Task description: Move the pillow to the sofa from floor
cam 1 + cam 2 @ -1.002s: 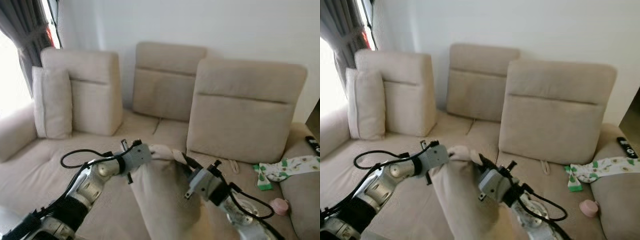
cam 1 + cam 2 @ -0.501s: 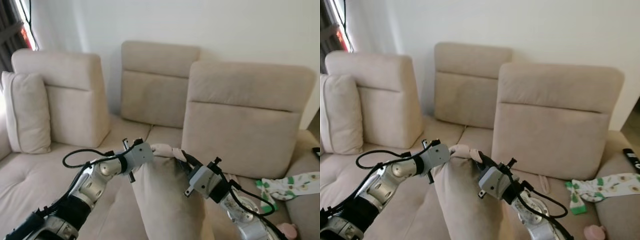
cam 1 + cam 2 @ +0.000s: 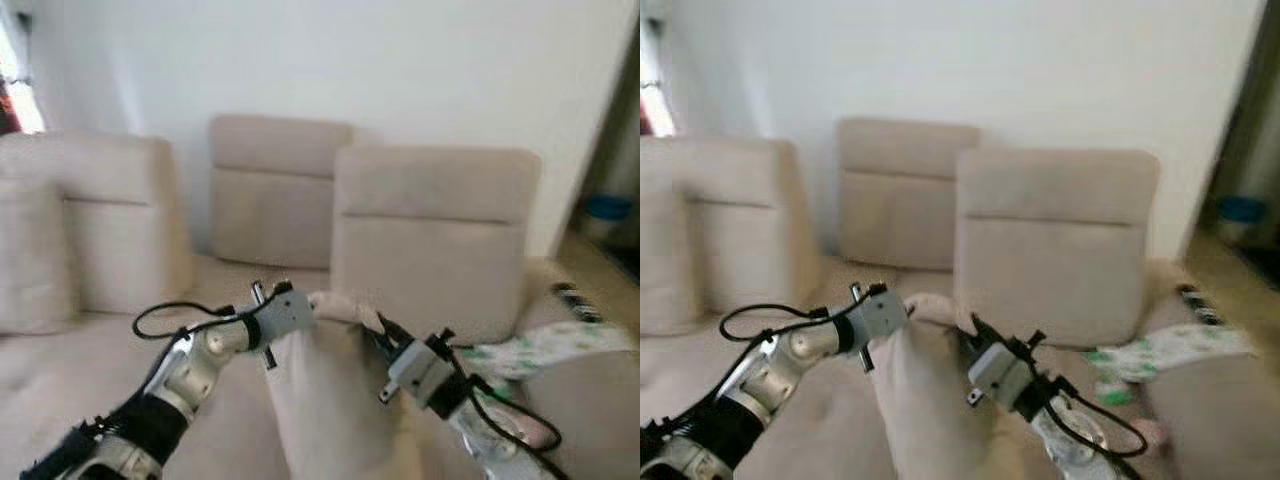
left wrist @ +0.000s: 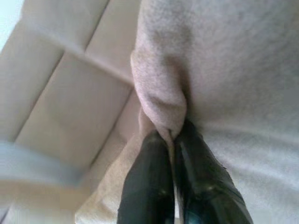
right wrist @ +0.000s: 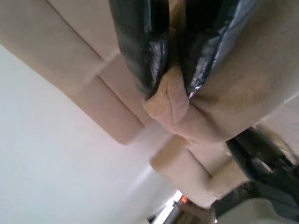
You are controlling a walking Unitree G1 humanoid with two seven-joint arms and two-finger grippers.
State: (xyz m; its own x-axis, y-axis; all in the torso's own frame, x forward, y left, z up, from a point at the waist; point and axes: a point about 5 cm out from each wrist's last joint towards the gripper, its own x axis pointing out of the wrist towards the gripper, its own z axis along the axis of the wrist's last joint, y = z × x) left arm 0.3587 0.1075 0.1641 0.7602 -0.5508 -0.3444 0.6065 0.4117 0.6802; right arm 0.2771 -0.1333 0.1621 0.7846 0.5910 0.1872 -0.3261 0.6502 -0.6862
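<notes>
The head views are now blurring and sliding: the sofa [image 3: 430, 250] with its three back cushions is sitting further toward the robot's left than a second ago, the curtain has gone, and a dark doorway is opening at the right edge, so the camera is turning right while the furniture is staying put. The pillow [image 3: 320, 400] is hanging off the floor in front of the seat, in the same place between the arms as before. The left hand [image 3: 312, 305] is clenching one top corner of it and the right hand [image 3: 378, 335] is clenching the other, a fold of fabric pinched between the fingers [image 4: 149, 186] in each wrist view. Judgement: the carry is holding, the robot is lining up on the right-hand seat, and the release is not yet due. A green-patterned cloth [image 3: 540, 340] is lying on that seat and may be getting in the way.
</notes>
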